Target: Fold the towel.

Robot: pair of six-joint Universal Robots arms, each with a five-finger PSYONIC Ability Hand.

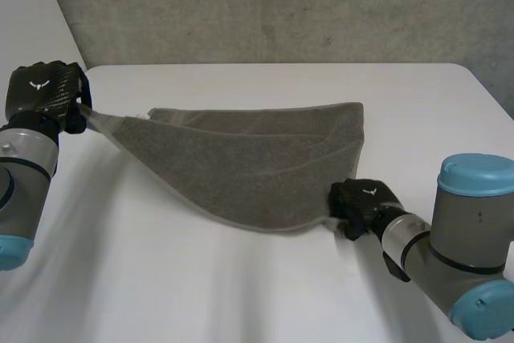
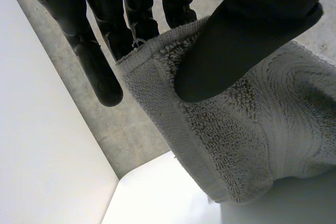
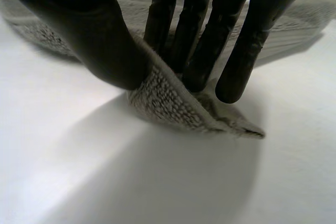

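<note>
Pinching grey towel (image 1: 257,158) corners, my left hand (image 1: 44,92) lifted, my right hand (image 1: 365,200) by the tabletop (image 1: 201,287); not yet stretched for folding

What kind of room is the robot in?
Probably a robot lab or test room, not a home: there is a plain white table, a bare concrete floor beyond it, and one grey towel pinched by the left hand and the right hand.

The head view looks down from behind the arms across the desk (image 1: 241,295) to the floor beyond it. Wrist views sit close along the left hand (image 2: 236,40) and right hand (image 3: 89,30), each at a towel (image 1: 257,158) corner the head view shares.
</note>
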